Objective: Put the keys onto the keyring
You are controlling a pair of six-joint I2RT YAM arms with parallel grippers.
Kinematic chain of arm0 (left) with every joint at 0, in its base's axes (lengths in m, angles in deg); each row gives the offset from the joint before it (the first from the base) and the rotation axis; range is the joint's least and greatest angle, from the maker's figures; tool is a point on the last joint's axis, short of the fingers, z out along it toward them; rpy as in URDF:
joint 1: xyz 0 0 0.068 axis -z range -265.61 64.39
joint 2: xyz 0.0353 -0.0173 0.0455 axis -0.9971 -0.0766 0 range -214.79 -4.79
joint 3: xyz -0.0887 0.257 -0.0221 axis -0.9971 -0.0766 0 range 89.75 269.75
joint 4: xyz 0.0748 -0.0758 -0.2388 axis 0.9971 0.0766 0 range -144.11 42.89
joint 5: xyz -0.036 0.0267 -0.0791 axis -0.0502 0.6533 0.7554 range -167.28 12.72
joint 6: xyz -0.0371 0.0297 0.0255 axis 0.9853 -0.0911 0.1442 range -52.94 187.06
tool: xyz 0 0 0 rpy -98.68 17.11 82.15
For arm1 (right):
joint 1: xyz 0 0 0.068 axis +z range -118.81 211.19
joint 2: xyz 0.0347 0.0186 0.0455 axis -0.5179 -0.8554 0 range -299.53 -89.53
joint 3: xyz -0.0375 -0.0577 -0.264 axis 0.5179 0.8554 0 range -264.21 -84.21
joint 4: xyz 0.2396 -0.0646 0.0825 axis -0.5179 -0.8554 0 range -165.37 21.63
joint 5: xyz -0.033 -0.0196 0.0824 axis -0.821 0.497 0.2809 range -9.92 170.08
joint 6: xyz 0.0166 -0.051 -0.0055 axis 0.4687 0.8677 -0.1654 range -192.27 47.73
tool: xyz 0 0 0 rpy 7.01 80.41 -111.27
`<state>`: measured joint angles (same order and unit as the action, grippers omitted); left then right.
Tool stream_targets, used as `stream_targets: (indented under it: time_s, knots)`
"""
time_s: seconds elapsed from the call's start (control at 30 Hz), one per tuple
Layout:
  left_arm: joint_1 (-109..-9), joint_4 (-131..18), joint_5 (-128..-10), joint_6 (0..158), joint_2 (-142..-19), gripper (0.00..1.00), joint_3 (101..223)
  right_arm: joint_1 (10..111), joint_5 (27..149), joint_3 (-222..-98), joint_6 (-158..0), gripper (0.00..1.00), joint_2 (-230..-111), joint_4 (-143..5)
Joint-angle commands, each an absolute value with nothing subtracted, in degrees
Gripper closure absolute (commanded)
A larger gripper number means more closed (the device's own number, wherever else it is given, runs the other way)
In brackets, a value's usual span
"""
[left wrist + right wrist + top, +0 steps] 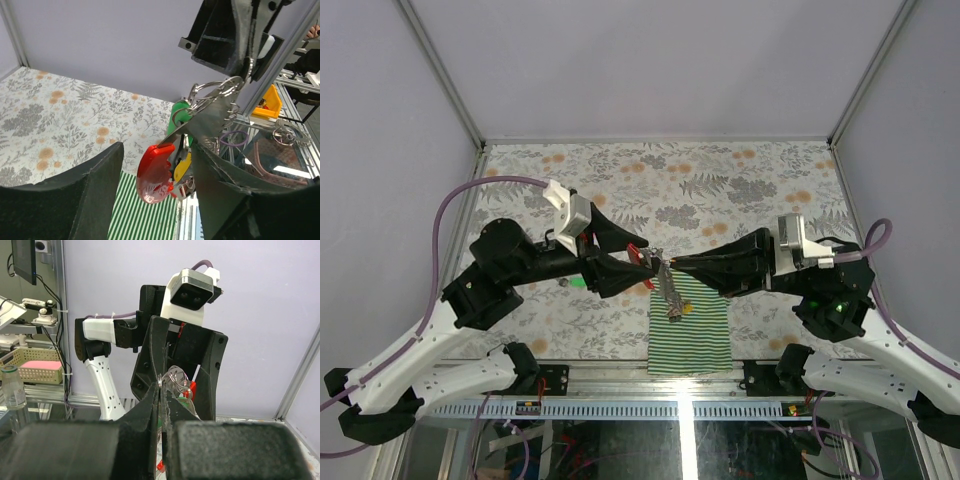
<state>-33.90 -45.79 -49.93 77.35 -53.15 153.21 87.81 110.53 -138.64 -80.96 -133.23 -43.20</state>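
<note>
My right gripper [670,263] [160,385] is shut on the keyring [175,377], pinching a wire ring [220,90] and holding it above the table. From the ring hangs a bunch of keys [670,295] with a red tag [156,172], a yellow tag [182,167] and a green tag [179,112]. My left gripper [638,262] [157,150] is open, one finger on each side of the bunch. The red tag is clear of the left finger [75,200]. The bunch sits close against the right finger [225,190].
A green-and-white striped cloth [690,335] [145,220] lies on the floral table below the bunch, near the front edge. A small green piece [578,283] lies on the table under my left arm. Frame posts stand at the table's corners.
</note>
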Motion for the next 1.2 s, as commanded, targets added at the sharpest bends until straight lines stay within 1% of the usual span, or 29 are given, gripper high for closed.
stream_targets:
  time_s: [0.0,0.13,0.33,0.5,0.73,0.87,1.17]
  knots:
    - [-33.92,-54.11,-46.30,79.37,-52.69,0.46,152.63,87.97,108.70,-139.32,-81.67,1.00,-132.98,-36.78]
    - [-33.92,-55.51,-45.30,80.43,-52.76,0.67,152.60,87.97,109.53,-139.60,-81.40,1.00,-132.99,-37.95]
    - [-34.00,-56.08,-44.50,81.41,-52.44,0.87,153.13,88.00,111.08,-142.49,-75.97,1.00,-132.20,-47.16]
    - [-33.97,-55.36,-43.08,81.87,-52.89,0.99,154.16,88.03,113.48,-147.05,-67.64,1.00,-132.15,-60.38]
    - [-34.01,-52.61,-40.23,81.06,-55.59,1.00,156.57,88.01,120.37,-154.27,-59.27,1.00,-134.28,-75.58]
    - [-34.10,-49.66,-37.86,79.57,-57.86,1.00,159.08,88.02,122.13,-158.29,-55.36,1.00,-135.71,-83.34]
    - [-34.28,-44.22,-31.72,76.86,-62.04,1.00,164.17,88.02,118.29,-161.42,-48.23,1.00,-135.11,-91.74]
